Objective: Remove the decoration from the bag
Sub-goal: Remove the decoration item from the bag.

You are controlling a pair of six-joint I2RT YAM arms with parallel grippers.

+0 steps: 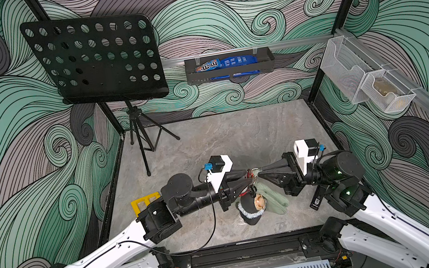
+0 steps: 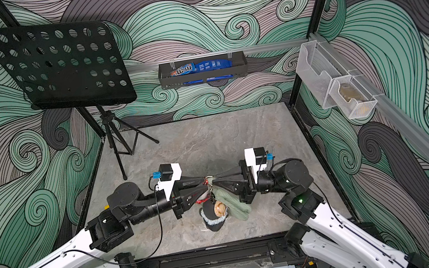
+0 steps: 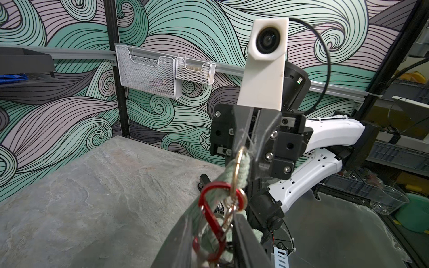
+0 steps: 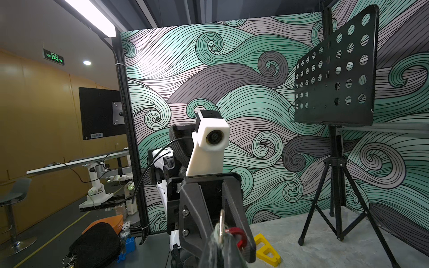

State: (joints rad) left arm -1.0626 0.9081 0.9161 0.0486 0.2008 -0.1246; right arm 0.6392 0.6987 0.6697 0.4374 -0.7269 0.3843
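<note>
The right gripper (image 1: 258,174) is clamped tight on the gold ring (image 3: 239,167) and strap of the bag (image 1: 273,195), which hangs beneath it near 6 o'clock of the table (image 1: 237,136), probably to keep the hardware taut and reachable. From 9 o'clock the left gripper (image 1: 250,180) meets it, jaws partly apart around the red carabiner (image 3: 212,208) that apparently carries the decoration (image 1: 253,206); whether they grip is unclear. At 12 o'clock a black tray (image 1: 230,74) holds a candy pack (image 1: 206,66) and blue packets (image 1: 239,60). The contents of the mesh baskets (image 1: 344,71) at 2 o'clock are indistinct.

We're getting bright, even light from overhead, and the light strip (image 4: 92,17) blows out in the right wrist view. Soft shadows on the table (image 1: 237,134), fisheye bending at the edges, anything near the wrist lenses goes blurry.
</note>
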